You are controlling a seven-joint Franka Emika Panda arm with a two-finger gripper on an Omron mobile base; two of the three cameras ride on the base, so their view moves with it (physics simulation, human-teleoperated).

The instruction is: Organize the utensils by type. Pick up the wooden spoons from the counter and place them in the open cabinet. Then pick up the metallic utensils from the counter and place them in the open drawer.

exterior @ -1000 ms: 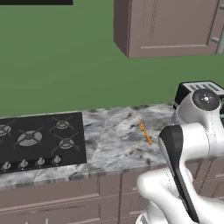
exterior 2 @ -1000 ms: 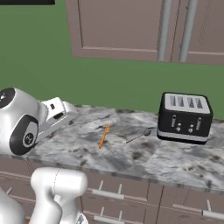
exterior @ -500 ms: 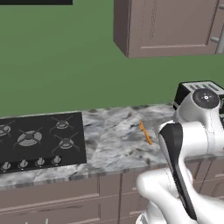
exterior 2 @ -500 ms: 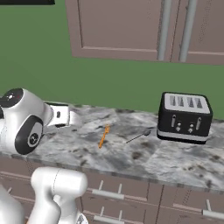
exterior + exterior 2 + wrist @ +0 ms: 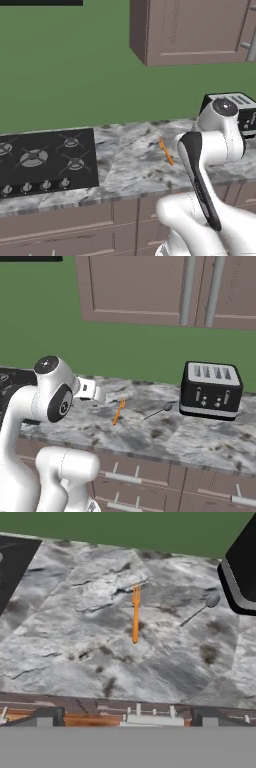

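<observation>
The gripper (image 5: 127, 719) is held released, jaws fully apart and grasping nothing, above the counter (image 5: 100, 657). An orange-handled fork (image 5: 135, 614) is laid flat on the counter, with a dark grey spoon (image 5: 200, 611) nearby, beside the black toaster (image 5: 210, 390).

Arm (image 5: 30, 421) folded at the elbow, wrist extended forward at counter height. Gripper (image 5: 96, 392) appears open, fingers spread, though the tips are small and indistinct. Nothing held.
</observation>
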